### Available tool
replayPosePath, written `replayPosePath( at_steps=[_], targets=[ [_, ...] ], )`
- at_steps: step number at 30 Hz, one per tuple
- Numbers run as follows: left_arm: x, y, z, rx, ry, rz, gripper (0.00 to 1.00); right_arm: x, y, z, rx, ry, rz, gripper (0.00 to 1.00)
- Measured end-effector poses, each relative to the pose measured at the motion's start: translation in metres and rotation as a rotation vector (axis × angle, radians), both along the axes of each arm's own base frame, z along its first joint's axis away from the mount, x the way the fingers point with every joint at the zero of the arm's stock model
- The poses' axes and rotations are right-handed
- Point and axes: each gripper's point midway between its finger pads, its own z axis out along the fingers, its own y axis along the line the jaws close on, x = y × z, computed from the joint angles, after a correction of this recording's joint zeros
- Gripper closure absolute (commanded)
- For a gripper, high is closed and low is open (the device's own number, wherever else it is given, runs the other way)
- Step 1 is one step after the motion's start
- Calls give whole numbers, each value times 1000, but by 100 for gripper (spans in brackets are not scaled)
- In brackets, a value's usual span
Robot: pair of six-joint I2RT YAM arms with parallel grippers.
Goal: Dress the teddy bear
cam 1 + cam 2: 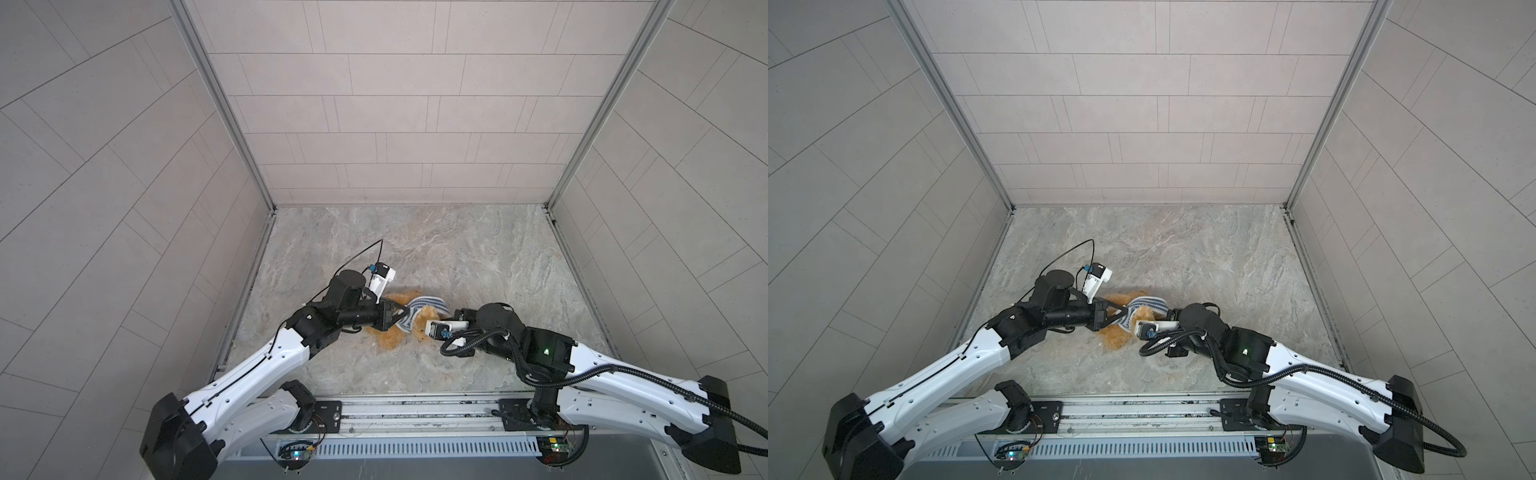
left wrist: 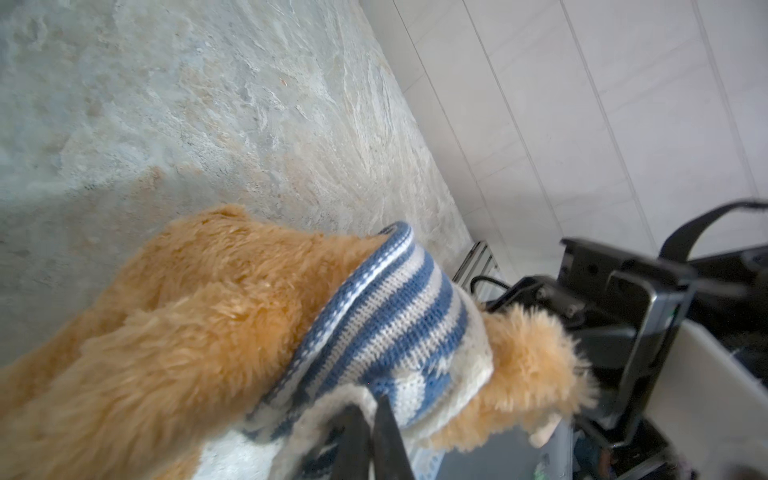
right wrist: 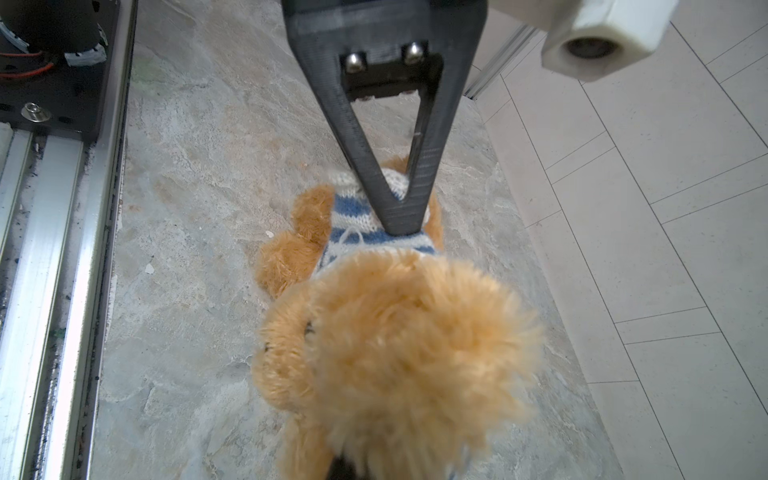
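— Fingers (image 3: 365,166) of the left gripper (image 3: 405,220): what have they got?
— They're pinched together on the knit of the striped shirt (image 3: 349,212), I'd judge to draw it further down the body.
— And the right gripper (image 3: 345,467)?
— Closed as well, seemingly on the head of the teddy bear (image 3: 395,353), though fluff hides its tips. It likely anchors the bear against that pull.
— Where's the bear?
— Lying on the tabletop (image 1: 478,257), nearer the front edge than the back and about midway between the sides, with the shirt round its chest.
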Motion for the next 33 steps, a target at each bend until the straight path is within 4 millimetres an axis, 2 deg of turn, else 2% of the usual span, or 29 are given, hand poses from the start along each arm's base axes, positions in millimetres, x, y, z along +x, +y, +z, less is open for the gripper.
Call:
replayPosePath(
  at_steps=[6,11,19,30,33],
  targets=[
    [25,20,-1,-9,35,119,100,-7,4,1,-13,-24,38,100],
    [35,30,-10,9,61,172,100,-16,8,5,-19,-56,80,100],
    [40,41,-28,38,94,218,100,-17,9,-1,-24,-76,85,100],
    [36,51,-20,49,47,234,100,-5,11,12,99,-25,-40,100],
    [37,53,-17,48,31,238,86,-2,12,11,133,22,-85,100]
  ],
)
